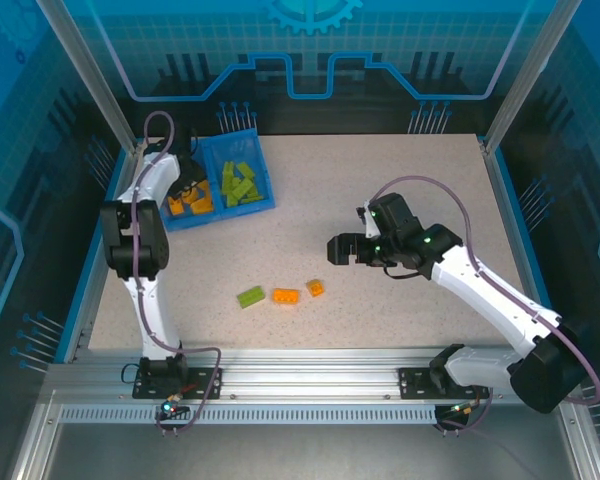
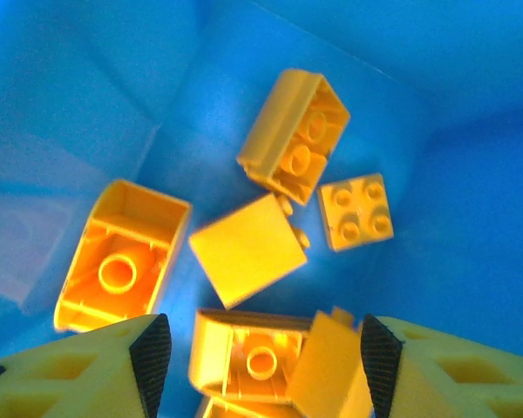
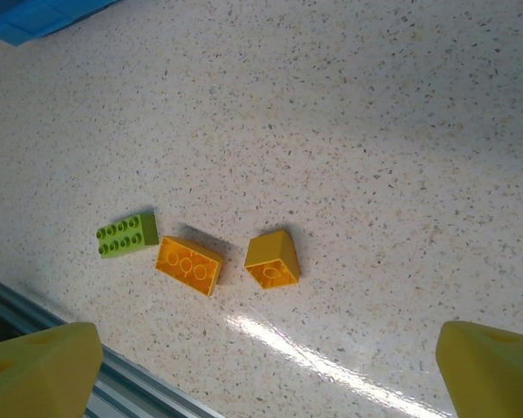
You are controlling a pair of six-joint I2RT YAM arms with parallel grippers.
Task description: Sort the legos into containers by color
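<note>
left pincer [image 2: 266,361] sits low in the left compartment of the blue tray [image 1: 235,145], jaws partway apart, nothing clamped as far as i can tell. the orange pile [image 2: 248,248] lies right under it, and one tilted orange brick [image 2: 331,366] leans just beside the right pad [image 2: 379,366]. risk: lifting out could catch that brick on the pad and drag it over the wall or the divider into the green bricks [image 1: 242,183] next door. on the surface [image 1: 400,180], well apart from the tray, three legos are unsorted: a green brick [image 3: 127,235], just beside it a long orange brick [image 3: 188,266] lying studs-down, then a small orange brick [image 3: 272,259] tipped over. right pincer [image 1: 338,248] hovers empty with jaws wide, up and to the right of them; in its wrist view the small orange one lies roughly on its centreline and the other two are off to the left. risk: with jaws that wide and bricks that close, a descent could take two colours at once or shove a neighbour. the tipped brick may also slip, since its faces look slanted.
</note>
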